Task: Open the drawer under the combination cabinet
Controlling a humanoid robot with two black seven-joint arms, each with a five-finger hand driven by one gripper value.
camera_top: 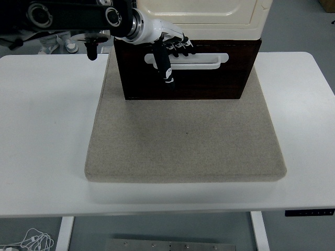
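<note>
Left hand (170, 49) has its fingers open in front of the white handle (201, 61) on the dark drawer (209, 78), thumb hanging down below. Drawer looks barely pulled, if at all, under the cream cabinet (204, 18) just above. Whole pull's left, I reckon.

A white bench (47, 130) is seen against a grey-blue floor (293, 26). A beige mat (186, 141) is laid across its middle. White legs (65, 232) are seen below the near edge, with a coiled white cable (31, 241) on the floor beside them. A black control panel (310, 212) is fixed under the front right corner. Soft, even light falls throughout.
</note>
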